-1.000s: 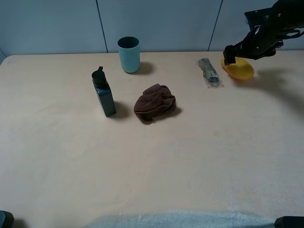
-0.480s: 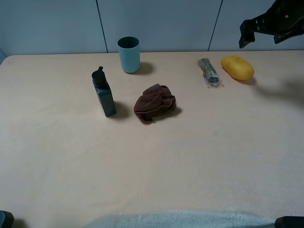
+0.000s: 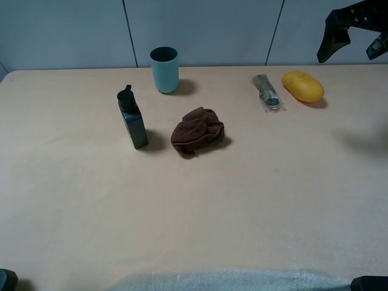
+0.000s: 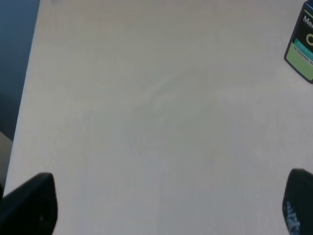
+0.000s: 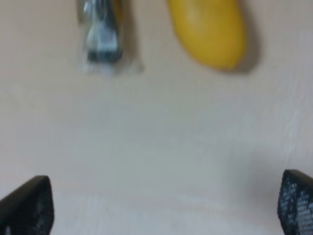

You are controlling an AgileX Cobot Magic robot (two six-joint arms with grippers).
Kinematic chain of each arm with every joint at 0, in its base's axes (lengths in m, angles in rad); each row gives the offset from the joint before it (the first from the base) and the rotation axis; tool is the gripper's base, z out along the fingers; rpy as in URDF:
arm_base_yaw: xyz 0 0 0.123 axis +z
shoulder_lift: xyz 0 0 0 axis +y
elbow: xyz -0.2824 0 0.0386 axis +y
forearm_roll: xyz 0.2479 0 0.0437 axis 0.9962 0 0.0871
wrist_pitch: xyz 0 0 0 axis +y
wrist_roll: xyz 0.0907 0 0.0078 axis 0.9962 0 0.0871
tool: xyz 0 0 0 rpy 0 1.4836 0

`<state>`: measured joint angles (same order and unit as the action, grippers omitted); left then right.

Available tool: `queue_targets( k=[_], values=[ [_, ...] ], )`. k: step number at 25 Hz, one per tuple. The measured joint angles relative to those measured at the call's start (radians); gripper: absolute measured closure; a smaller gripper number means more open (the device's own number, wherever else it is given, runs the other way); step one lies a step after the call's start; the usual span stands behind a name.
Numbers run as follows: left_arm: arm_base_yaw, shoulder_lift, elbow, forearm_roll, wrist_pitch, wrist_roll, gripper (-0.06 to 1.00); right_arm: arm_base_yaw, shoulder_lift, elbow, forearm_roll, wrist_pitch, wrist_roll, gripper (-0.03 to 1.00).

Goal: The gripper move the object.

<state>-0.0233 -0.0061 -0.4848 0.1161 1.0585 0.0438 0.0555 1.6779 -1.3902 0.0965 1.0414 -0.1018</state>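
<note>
— Beige table [image 3: 242,206] under a grey panelled wall; what sits on it?

— Toward 12 o'clock stands a light blue cup [image 3: 164,70]. At about 10 o'clock from the middle is a dark bottle [image 3: 132,118], upright, and just beside it a crumpled brown cloth [image 3: 197,131], near but apart.

— And the yellow thing?

— The yellow mango [image 3: 302,86] lies at about 1 o'clock, far back, with a small clear-wrapped packet [image 3: 268,92] just beside it, not touching. The right wrist view shows both, blurred: mango [image 5: 208,29] and packet [image 5: 100,36].

— Where is the right hand [image 3: 354,36]?

— Raised above the table at about 2 o'clock, above and clear of the mango, fingers spread wide with nothing between them [image 5: 161,205].

— The left hand [image 4: 166,205]?

— Its fingers are spread wide over bare table, holding nothing; the bottle's label [image 4: 302,41] shows at one corner of its view.
</note>
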Motion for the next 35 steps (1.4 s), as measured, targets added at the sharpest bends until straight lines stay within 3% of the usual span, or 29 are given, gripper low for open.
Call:
queue_targets(
  k=[7, 19, 35],
  values=[
    [0.0, 0.0, 0.0, 0.0, 0.0, 0.0, 0.02, 0.0, -0.056, 0.0, 0.021, 0.164, 0.0, 0.27],
    [0.0, 0.0, 0.0, 0.0, 0.0, 0.0, 0.02, 0.0, -0.354, 0.208, 0.032, 0.173, 0.035, 0.27],
    [0.0, 0.0, 0.0, 0.0, 0.0, 0.0, 0.02, 0.0, -0.949, 0.461, 0.032, 0.178, 0.063, 0.27]
  ],
)
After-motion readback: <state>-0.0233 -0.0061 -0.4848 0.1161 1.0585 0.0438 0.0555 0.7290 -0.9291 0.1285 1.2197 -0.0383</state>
